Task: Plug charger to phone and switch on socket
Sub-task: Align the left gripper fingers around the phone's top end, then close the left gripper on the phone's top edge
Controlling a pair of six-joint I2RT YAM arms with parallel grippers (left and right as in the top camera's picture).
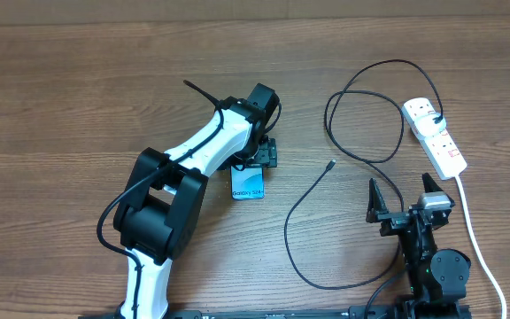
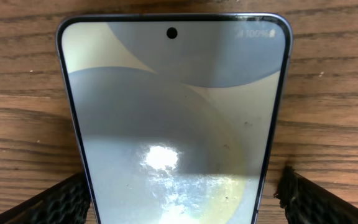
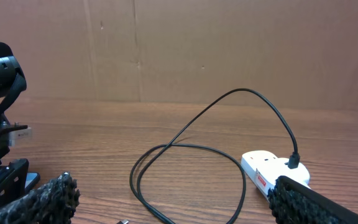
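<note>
The phone (image 1: 248, 184) lies flat on the table, screen up, partly under my left gripper (image 1: 260, 158). In the left wrist view the phone (image 2: 173, 112) fills the middle of the frame. My left gripper (image 2: 182, 202) is open, one finger on each side of the phone's lower part, with a small gap on the right. The charger cable (image 1: 361, 159) loops over the table. Its plug (image 1: 438, 120) sits in the socket (image 1: 436, 136) and its small connector (image 1: 330, 165) lies free. My right gripper (image 1: 405, 202) is open and empty, near the front edge. The right wrist view shows the cable (image 3: 185, 146) and socket (image 3: 263, 169).
The socket's thick white cord (image 1: 476, 239) runs down the right side past my right arm. A second loop of black cable (image 1: 321, 275) lies in front of the connector. A brown cardboard wall (image 3: 229, 50) stands behind the table. My left arm (image 1: 184, 168) stretches across the left-middle.
</note>
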